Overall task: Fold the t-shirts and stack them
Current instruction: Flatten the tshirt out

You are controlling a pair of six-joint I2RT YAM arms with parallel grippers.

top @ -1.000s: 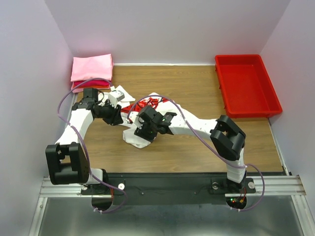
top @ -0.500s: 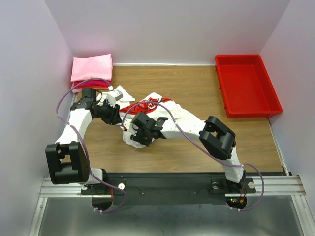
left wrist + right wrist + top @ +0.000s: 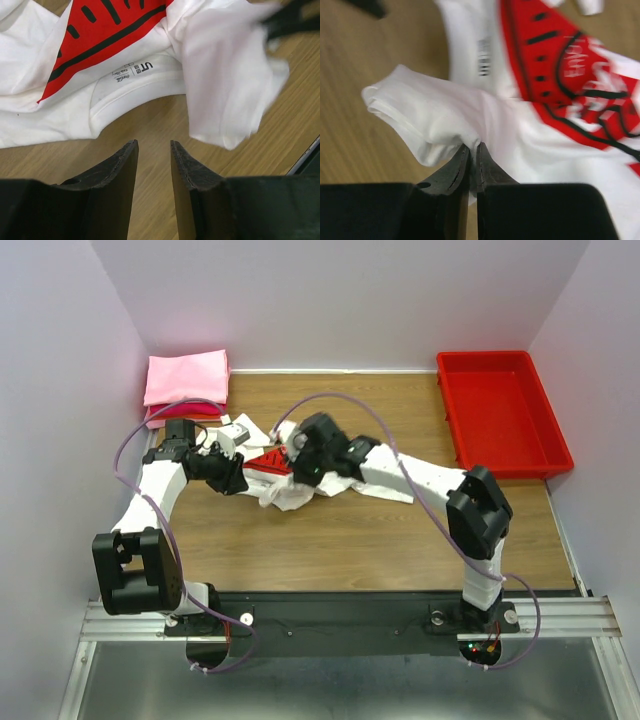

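Moved farther up the table (image 3: pixel 400 540), the right gripper (image 3: pixel 473 148) has clamped a fold of the white t-shirt (image 3: pixel 435 112) lying mid-table, while the left gripper (image 3: pixel 154 146) waits part-open and empty beside its collar (image 3: pixel 135 92), so folding looks underway.

The left gripper (image 3: pixel 154 146), jaws apart, hangs over the table (image 3: pixel 155 120) just short of the white t-shirt (image 3: pixel 220 75).
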